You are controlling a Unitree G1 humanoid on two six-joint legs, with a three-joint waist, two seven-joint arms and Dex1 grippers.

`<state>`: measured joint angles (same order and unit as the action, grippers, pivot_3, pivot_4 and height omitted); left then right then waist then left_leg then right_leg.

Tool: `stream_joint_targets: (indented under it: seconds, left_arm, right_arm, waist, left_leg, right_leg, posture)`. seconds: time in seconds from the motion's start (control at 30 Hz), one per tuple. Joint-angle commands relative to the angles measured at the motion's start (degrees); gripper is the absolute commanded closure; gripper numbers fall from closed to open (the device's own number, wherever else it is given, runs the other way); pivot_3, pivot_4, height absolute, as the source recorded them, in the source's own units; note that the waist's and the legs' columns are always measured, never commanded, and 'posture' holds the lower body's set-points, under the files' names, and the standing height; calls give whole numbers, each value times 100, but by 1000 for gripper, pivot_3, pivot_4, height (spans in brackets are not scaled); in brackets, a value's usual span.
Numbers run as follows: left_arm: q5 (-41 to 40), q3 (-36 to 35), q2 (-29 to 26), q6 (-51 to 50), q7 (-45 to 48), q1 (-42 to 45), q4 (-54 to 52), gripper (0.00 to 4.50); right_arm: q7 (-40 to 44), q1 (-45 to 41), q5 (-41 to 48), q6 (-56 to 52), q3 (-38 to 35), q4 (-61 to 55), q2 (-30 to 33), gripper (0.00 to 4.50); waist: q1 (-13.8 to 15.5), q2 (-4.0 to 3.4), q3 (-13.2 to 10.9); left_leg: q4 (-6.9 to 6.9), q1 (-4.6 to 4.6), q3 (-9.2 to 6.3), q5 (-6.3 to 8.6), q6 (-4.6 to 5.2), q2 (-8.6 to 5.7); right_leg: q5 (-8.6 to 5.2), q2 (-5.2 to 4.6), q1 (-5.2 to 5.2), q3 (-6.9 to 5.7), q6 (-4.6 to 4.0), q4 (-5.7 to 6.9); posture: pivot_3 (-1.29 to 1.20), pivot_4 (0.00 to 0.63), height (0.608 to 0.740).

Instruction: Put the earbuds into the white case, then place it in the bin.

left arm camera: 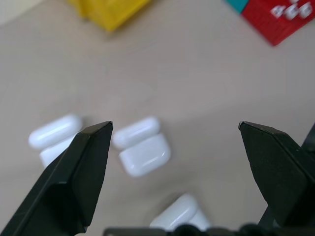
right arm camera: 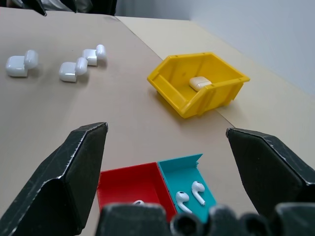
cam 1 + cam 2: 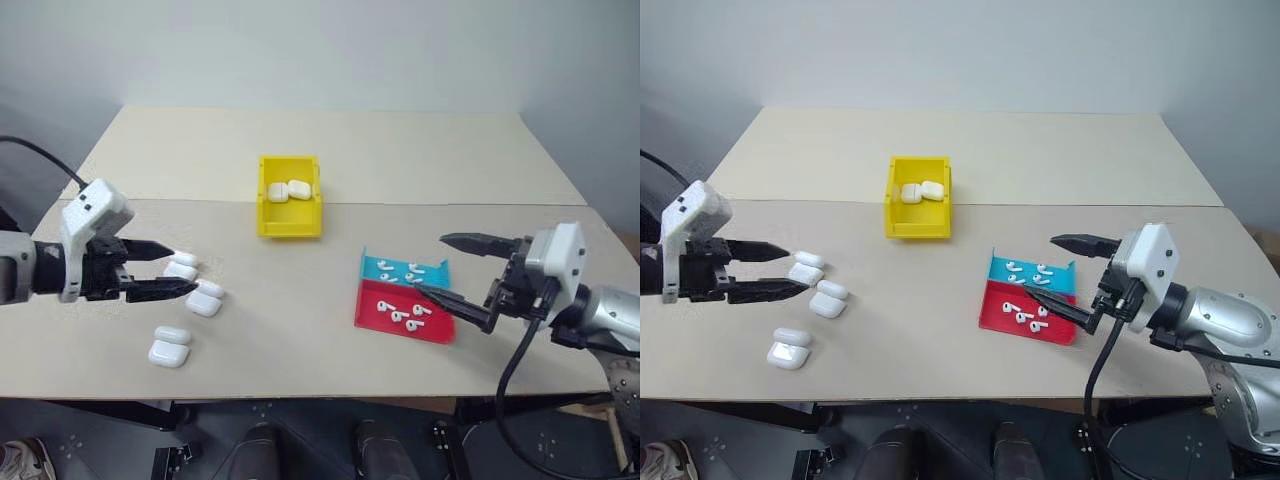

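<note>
While the left gripper [image 3: 165, 270] hangs with its two black fingers spread wide and nothing between them, it sits right over the cluster of open white cases [image 3: 203, 299] on the left side of the table [image 3: 300, 330], so the step in hand looks like picking one of them up. The right gripper [image 3: 455, 272] is likewise wide apart and empty, poised above the red tray [image 3: 378, 318] and the blue tray [image 3: 378, 268], where the earbuds [image 3: 405, 313] lie loose in both.

From where I stand, the left arm would do well to settle on one case only. Two of them lie just beside each other under its fingers, and a third pair [image 3: 170, 346] lies nearer the table's front edge, so a sloppy close could nudge a neighbour or catch two at once. These cases are glossy and rounded, and I'd guess they slip easily; a squeeze across the body, not the flipped-up lid, seems safest, with the opening kept facing up so buds can go in.

The right arm has the fiddlier job, I reckon: the buds are tiny and close together, so it needs one fingertip either side of a single bud.

The yellow bin [image 3: 290, 222] stands further back at mid-table with cases [image 3: 289, 190] already inside.
</note>
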<state>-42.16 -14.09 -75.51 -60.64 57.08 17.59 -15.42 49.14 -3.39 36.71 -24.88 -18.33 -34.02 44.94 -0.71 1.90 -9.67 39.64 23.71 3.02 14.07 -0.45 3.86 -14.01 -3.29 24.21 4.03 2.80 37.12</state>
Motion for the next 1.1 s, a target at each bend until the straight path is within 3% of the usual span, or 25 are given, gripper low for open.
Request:
stream_joint_targets:
  seconds: [0.03, 0.5, 0.67, 0.87, 0.97, 1.1]
  left_arm:
    - [244, 374, -156, -387, -243, 385, 223, 65]
    - [294, 2346, -406, -2068, 271, 2164, 13, 65]
    - [532, 2896, -1244, -2075, 751, 2200, -368, 65]
    - [3, 2725, -1709, -2947, 1063, 1986, -727, 65]
    - [-549, 2470, -1792, -3186, 840, 1669, -902, 65]
    - [-1417, 2285, -1789, -3186, -138, 1289, -629, 65]
  right_arm:
    - [-248, 77, -6, 82, -48, -325, -106, 12]
    - [-807, 528, -149, 89, 243, -800, -517, 12]
    - [-882, 713, -115, 111, 341, -956, -609, 12]
    - [-935, 770, -142, 126, 516, -1019, -703, 12]
    - [-952, 783, -123, 122, 599, -1048, -748, 12]
    - [-948, 730, -115, 119, 755, -1049, -782, 12]
  waist:
    - [1, 0, 0]
    - [13, 3, -1]
    - [-31, 8, -4]
    - [22, 8, -4]
    - [15, 8, -4]
    - [4, 9, -4]
  left_leg:
    - [0, 0, -2, 0, 0, 1]
    - [2, 6, -2, 0, 0, -2]
    - [0, 8, -2, 0, 0, 0]
    - [2, 3, -2, 0, 0, 0]
    - [2, 4, -3, 0, 0, 1]
    - [2, 5, -4, 0, 0, 1]
  right_leg:
    - [0, 1, 1, -1, 0, 1]
    - [-1, 2, 3, 0, 0, 3]
    - [-1, 5, 8, 3, -2, 3]
    - [-4, 3, 4, 0, -1, 5]
    - [-5, 2, 4, 0, 0, 4]
    - [-5, 2, 5, 0, 1, 4]
  posture:
    - [0, 150, 740]
    - [0, 150, 740]
    - [0, 150, 740]
    - [0, 150, 740]
    - [0, 150, 740]
    - [0, 150, 740]
